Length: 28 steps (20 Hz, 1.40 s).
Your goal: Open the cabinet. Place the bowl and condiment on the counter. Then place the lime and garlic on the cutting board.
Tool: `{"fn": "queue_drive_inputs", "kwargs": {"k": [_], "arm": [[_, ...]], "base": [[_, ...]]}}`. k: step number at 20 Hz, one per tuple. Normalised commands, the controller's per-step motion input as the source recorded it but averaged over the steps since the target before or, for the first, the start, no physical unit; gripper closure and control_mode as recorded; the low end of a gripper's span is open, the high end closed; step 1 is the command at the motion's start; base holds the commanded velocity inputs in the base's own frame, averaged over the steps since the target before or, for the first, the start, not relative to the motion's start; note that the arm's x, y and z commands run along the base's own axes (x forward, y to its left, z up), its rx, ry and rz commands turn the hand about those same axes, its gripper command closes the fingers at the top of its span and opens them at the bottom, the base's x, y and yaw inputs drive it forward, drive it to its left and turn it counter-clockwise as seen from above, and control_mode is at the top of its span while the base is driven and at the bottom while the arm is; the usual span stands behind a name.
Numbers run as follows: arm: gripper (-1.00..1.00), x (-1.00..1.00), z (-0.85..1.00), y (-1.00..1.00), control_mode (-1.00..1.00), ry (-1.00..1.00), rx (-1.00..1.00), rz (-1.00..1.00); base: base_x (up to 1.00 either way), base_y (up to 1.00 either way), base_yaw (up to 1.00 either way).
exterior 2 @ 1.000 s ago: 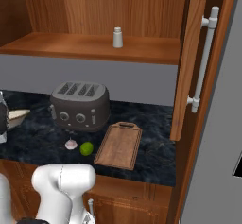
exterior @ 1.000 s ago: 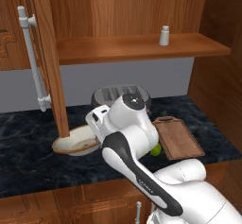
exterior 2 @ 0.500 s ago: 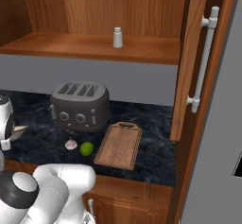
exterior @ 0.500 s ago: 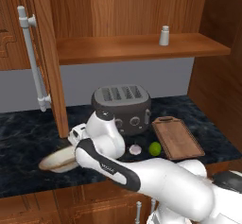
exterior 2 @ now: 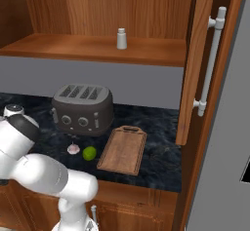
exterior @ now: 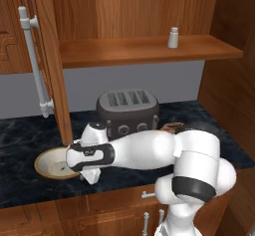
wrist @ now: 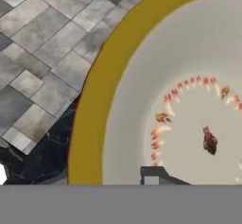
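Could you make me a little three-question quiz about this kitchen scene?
1. True or false: the bowl sits on the counter.
2. Which is still on the cabinet shelf? A) lime B) shaker C) garlic
3. Fill in: the lime and garlic lie in front of the ____.

Key: 1 true. 2 B, the shaker. 3 toaster, left of the cutting board.

Bowl (exterior: 54, 163) upright on counter (exterior: 20, 135) beside open cabinet (exterior: 50, 56); lime (exterior 2: 89, 153) near garlic (exterior 2: 73, 149).
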Motion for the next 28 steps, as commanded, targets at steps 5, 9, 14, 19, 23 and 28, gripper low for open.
{"fn": "queue_drive_inputs", "kwargs": {"k": [5,9,14,19,23,28], "arm": [[-1.0,-0.03,0.12,0.06,-1.0,0.03,0.0,0.0],[-1.0,-0.18,0.44,-0.52,-1.0,0.0,0.0,0.0],[-1.0,-0.14,0.64,-0.86,-1.0,0.02,0.0,0.0],[-1.0,-0.2,0.77,-0.86,-1.0,0.09,0.0,-0.05],[-1.0,-0.24,0.74,-0.71,-1.0,0.18,0.0,-0.39],[-1.0,-0.23,0.6,-0.4,-1.0,0.12,0.02,-0.69]], "base": [[0.0,0.0,0.0],[0.0,0.0,0.0],[0.0,0.0,0.0],[0.0,0.0,0.0],[0.0,0.0,0.0],[0.0,0.0,0.0]]}}
